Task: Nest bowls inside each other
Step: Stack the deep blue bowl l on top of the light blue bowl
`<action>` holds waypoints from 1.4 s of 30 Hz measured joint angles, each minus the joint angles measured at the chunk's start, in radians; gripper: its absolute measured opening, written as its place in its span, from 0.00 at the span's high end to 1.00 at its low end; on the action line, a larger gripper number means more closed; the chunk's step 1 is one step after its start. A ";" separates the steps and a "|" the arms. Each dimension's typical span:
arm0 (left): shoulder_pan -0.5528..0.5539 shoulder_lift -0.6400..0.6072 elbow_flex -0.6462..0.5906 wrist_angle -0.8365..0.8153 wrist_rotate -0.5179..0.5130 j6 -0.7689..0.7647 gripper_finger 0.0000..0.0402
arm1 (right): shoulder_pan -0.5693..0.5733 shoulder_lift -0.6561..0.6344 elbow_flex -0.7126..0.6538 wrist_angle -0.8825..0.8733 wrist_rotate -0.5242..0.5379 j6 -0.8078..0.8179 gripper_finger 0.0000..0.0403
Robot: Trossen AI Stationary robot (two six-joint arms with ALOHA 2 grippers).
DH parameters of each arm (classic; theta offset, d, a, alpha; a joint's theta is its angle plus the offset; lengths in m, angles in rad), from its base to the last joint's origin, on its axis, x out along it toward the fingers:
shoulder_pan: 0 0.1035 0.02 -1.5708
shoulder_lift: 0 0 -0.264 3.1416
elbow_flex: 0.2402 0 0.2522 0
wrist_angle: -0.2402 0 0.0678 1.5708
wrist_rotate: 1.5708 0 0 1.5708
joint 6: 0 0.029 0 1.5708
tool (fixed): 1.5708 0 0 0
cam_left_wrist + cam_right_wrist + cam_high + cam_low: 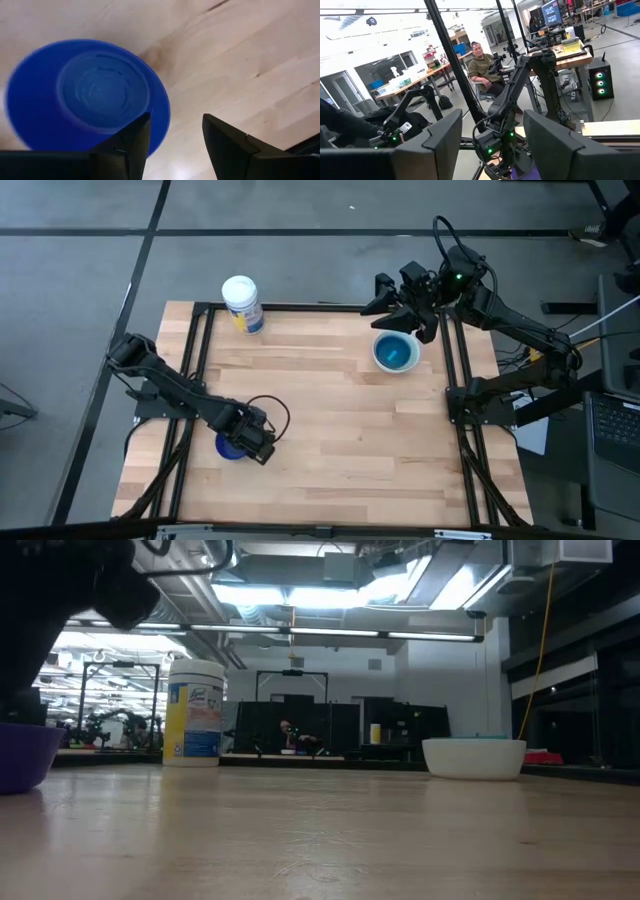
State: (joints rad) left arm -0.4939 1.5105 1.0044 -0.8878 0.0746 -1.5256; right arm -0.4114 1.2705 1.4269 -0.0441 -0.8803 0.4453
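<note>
Left pincer (262, 442): low over the near left part of the bench (330, 430), fingers part open, nothing between them.
Dark blue bowl (230, 447): upright on the bench, just beside the left pincer on its outer side; in the left wrist view one finger (134, 142) overlaps the bowl's rim (87, 95), the other stands over bare wood. Whether the finger touches the rim cannot be told.
Right pincer (408, 308): raised above the far right part of the bench, fingers part open, holding nothing; its wrist camera looks level into the room.
Stacked bowls (396, 353): upright on the bench just below and nearward of the right pincer, apart from it. From above a white outer bowl with a light blue one nested inside shows; in the low view the white wall (474, 758) carries a thin blue-green edge at the top. How many bowls sit in the stack cannot be told.
White container (242, 304): upright at the far edge of the bench, well apart from both pincers; blue and yellow label.
Person (485, 70): seated in the room beyond the bench, seen from the right wrist.
</note>
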 joint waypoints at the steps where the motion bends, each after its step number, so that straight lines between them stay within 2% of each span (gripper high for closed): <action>1: -0.001 0.000 -0.016 0.021 0.005 -0.009 0.56 | 0.000 0.000 0.000 0.000 -0.001 0.000 0.47; 5: -0.004 0.001 -0.085 0.124 0.031 -0.046 0.56 | 0.000 0.000 0.000 0.000 -0.004 -0.004 0.47; 12: 0.006 0.001 -0.143 0.185 0.017 -0.037 0.58 | -0.002 0.000 0.000 0.001 -0.003 0.000 0.47; 18: 0.015 0.001 -0.199 0.303 0.022 -0.019 0.77 | -0.018 0.000 0.000 0.003 -0.003 0.008 0.47; 22: 0.028 -0.001 -0.201 0.338 0.047 0.019 0.94 | -0.028 0.000 0.000 0.016 -0.003 0.018 0.47; 25: 0.050 -0.013 -0.201 0.377 0.037 0.043 0.98 | -0.038 0.000 0.000 0.019 0.003 0.009 0.51; 28: 0.094 -0.084 -0.202 0.593 -0.062 0.128 0.99 | -0.052 0.000 0.000 0.024 0.006 -0.028 0.58; 31: 0.167 -0.184 -0.203 0.873 -0.142 0.338 0.99 | -0.070 0.000 0.000 0.061 -0.060 -0.041 0.64; 34: 0.263 -0.288 -0.203 1.207 -0.055 0.541 0.99 | -0.119 0.000 0.000 0.066 -0.213 -0.031 0.66; 37: 0.371 -0.376 -0.201 1.488 0.056 0.630 0.99 | -0.156 0.000 0.000 0.059 -0.306 -0.009 0.63; 39: 0.440 -0.410 -0.198 1.598 0.150 0.646 0.99 | -0.177 0.000 0.000 0.059 -0.347 -0.008 0.59; 42: 0.542 -0.417 -0.142 1.623 0.364 0.610 0.99 | -0.196 0.021 0.000 0.073 -0.420 -0.009 0.52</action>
State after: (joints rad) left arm 0.0481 1.0937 0.8624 0.7355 0.4382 -0.9157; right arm -0.6075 1.2918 1.4273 0.0288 -1.3006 0.4358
